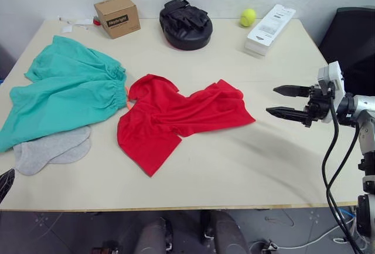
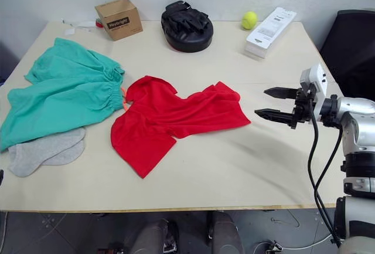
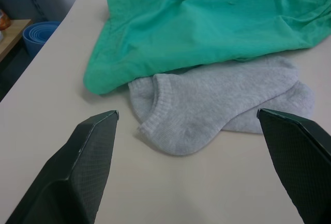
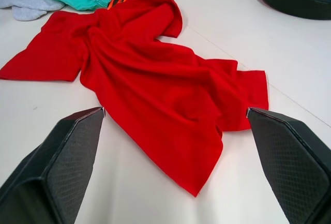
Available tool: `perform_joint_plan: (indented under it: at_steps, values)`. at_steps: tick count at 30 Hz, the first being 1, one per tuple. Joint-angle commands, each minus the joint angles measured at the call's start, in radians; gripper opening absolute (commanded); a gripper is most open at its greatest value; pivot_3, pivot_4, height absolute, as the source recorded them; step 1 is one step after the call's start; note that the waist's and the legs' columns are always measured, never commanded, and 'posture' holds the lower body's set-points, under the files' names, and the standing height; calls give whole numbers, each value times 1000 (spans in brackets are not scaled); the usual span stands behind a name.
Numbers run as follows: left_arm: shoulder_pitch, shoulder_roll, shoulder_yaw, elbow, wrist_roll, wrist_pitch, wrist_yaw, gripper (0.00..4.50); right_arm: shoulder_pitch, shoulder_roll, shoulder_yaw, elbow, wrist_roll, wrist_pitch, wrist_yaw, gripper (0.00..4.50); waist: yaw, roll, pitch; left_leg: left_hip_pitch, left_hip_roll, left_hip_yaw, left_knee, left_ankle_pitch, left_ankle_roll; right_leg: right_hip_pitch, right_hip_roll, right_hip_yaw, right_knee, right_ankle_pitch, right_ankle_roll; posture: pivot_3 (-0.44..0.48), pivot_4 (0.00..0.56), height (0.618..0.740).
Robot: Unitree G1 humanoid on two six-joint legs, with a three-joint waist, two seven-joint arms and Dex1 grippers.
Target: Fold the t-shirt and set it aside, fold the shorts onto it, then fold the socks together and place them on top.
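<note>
Counting 1 red t-shirt point(image 1: 176, 116), 1 green shorts point(image 1: 64, 92), 2 grey socks point(image 1: 50, 148) on the table point(image 1: 234, 160). Both the right gripper point(image 1: 286, 101) and the left gripper point(image 3: 189, 118) are spread wide, empty.

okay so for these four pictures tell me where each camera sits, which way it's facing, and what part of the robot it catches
Left eye view: on the head, looking down over the table; right end effector at the right.
Right eye view: same head camera's other eye, same scene.
Left wrist view: on the left wrist, facing the socks and shorts between its own open fingers.
Right wrist view: on the right wrist, facing the t-shirt between its open fingers.
Shared: every view shows the shorts.
</note>
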Motion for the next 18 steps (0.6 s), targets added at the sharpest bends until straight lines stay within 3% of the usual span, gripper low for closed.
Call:
perform_joint_plan:
  at_steps: [1, 18]
  values:
    - [22, -13, 41, -30, -15, -30, 2, 4500, -16, -2, -9, -12, 0, -23, 14, 4474, 1, 0, 0, 0, 0, 0, 0, 0, 0, 0, 0, 0, 0, 0, 0, 0, 150, 740]
    - [25, -11, -14, -50, -1, -9, 36, 4500, -11, -20, -19, -18, -17, -24, 15, 4474, 1, 0, 0, 0, 0, 0, 0, 0, -1, 0, 0, 0, 0, 0, 0, 0, 150, 740]
